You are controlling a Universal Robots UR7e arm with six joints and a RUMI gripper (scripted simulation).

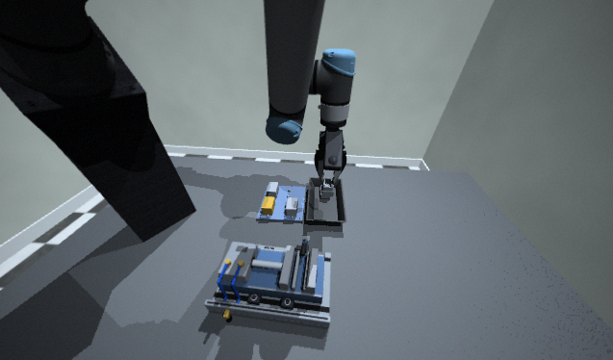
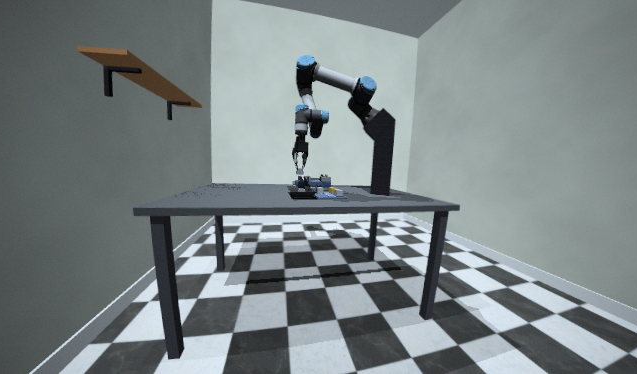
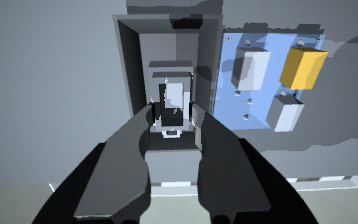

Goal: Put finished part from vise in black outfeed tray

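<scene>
My gripper is shut on the finished part, a small grey block with a dark pocket on top. It holds the part a little above the floor of the black outfeed tray. Another grey block lies in the tray just beyond the held one. In the top view the gripper points straight down into the tray. The vise stands nearer the table's front, and its jaws hold no block. In the exterior view the gripper hangs over the tray.
A blue fixture plate lies just left of the tray, carrying a yellow block and two grey blocks. The plate also shows in the wrist view. The arm's dark pedestal stands at the left.
</scene>
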